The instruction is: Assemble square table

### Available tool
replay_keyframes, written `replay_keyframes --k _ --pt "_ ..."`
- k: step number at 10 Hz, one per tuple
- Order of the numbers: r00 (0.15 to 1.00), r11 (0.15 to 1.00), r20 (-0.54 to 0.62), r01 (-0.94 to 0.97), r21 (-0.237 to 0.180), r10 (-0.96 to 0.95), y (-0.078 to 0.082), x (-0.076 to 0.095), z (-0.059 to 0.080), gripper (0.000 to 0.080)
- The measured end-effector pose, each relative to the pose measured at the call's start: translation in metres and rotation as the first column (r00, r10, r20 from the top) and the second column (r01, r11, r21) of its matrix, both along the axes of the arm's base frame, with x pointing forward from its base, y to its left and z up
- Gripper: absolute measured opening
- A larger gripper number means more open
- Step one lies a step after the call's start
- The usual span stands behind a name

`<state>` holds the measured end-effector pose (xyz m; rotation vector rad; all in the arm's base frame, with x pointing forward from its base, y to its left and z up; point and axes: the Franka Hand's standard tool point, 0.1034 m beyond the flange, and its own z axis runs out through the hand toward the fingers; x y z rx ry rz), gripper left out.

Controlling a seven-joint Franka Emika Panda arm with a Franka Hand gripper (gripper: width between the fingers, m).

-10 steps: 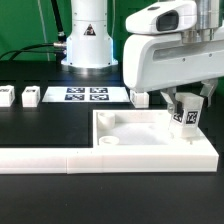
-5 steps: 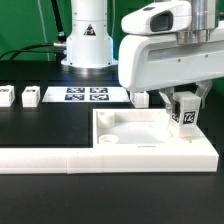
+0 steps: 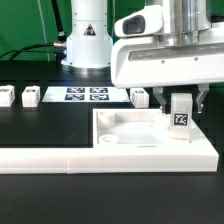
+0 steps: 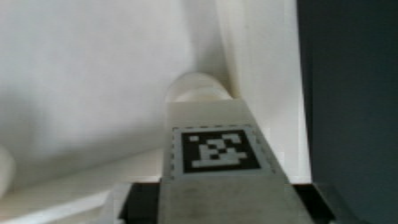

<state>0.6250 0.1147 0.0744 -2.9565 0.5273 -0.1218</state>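
The white square tabletop (image 3: pixel 150 153) lies rim-up at the exterior view's right, with a round hole post (image 3: pixel 108 141) at its near left corner. My gripper (image 3: pixel 184 107) is shut on a white block leg (image 3: pixel 181 120), which it holds upright over the tabletop's near right corner with the tag facing out. Whether the leg's lower end touches the tray floor I cannot tell. In the wrist view the leg (image 4: pixel 217 150) runs up between my dark fingers (image 4: pixel 143 203) toward the inner corner of the tabletop (image 4: pixel 89 80).
A long white border bar (image 3: pixel 40 158) runs along the front and joins the tabletop. The marker board (image 3: pixel 87 95) lies at the back. Loose legs stand at the far left (image 3: pixel 5 96), beside it (image 3: pixel 30 97), and behind the tabletop (image 3: pixel 139 97). The arm's base (image 3: pixel 88 40) rises behind.
The arm has turned the gripper but otherwise barely moved. The held leg has gone from tilted to upright and sits at about the same height in the tabletop's corner.
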Motion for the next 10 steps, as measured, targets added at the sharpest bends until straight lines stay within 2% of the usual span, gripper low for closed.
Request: replay_keyframes --k 2,5,8,9,10 --pt "0.982 0.982 -0.023 0.186 0.015 -0.185 0.0 -0.001 0.0 0.0295" --pt "0.873 0.873 -0.073 0.485 0.046 -0.482 0.006 -0.002 -0.002 0.0295" --pt "0.783 0.784 -0.118 0.619 0.05 -0.611 0.01 -0.004 -0.002 0.0295" --pt "0.788 0.789 -0.117 0.613 0.05 -0.605 0.011 -0.005 -0.003 0.0387" --pt "0.797 0.798 -0.115 0.6 0.05 -0.593 0.011 -0.005 -0.003 0.0563"
